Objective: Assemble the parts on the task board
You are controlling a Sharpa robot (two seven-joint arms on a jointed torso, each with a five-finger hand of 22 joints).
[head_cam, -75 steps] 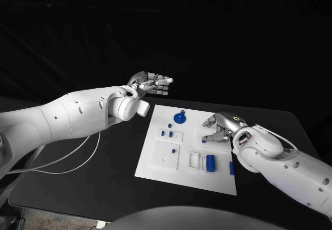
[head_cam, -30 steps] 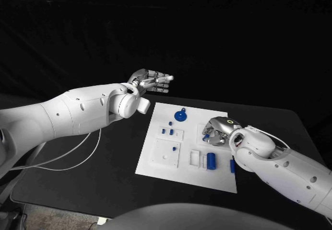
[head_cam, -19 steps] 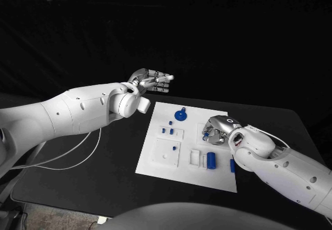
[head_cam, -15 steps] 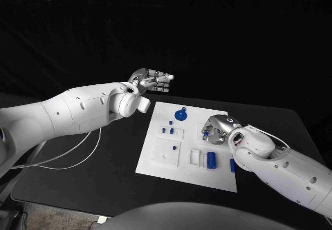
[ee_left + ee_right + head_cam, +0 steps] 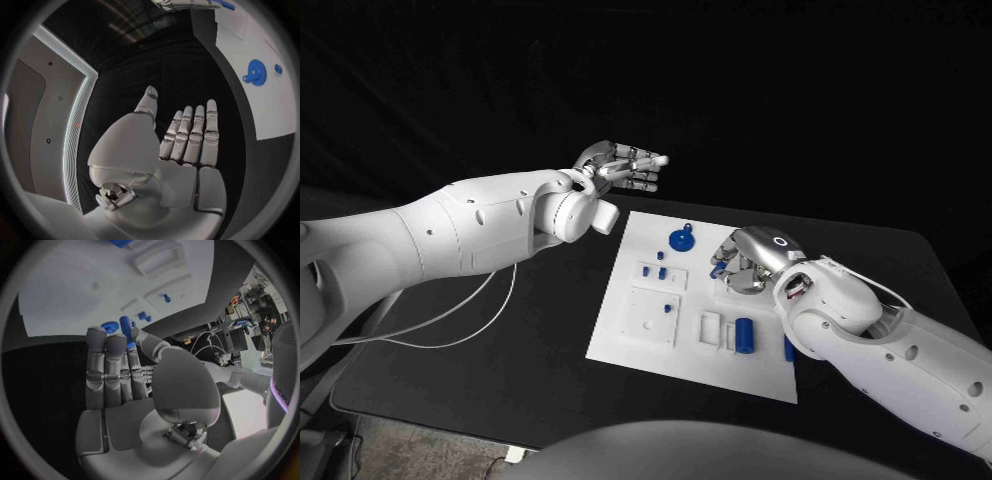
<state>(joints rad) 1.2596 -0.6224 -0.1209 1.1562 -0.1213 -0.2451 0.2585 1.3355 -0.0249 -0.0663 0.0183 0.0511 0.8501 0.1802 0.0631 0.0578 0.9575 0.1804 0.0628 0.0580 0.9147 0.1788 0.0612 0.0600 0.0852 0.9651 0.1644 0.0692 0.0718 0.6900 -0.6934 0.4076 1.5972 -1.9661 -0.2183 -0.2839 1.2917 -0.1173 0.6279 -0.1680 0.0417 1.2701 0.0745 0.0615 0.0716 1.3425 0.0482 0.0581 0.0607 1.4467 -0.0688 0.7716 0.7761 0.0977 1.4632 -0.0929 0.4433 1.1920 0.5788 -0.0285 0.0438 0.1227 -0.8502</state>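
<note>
Head view first: my left hand (image 5: 620, 166) is raised beyond the far left corner of the task board (image 5: 629, 335), well apart from it, fingers straight and close together, holding nothing. My left wrist view agrees, the palm (image 5: 181, 150) flat with fingers extended side by side, and the blue gear (image 5: 255, 79) sitting on the white board off beside them. My right hand (image 5: 747, 260) hangs over the board's right part, fingers bent down, with a small blue peg (image 5: 718, 268) at the fingertips. In the right wrist view the fingers (image 5: 109, 365) lie together and the blue peg (image 5: 127, 330) is pinched between thumb and finger. On the board I see the blue gear (image 5: 681, 239) at the far edge, small blue pegs (image 5: 661, 271) mid-board and a blue cylinder (image 5: 744, 335) near the front. My right forearm (image 5: 906, 350) covers the board's right edge.
</note>
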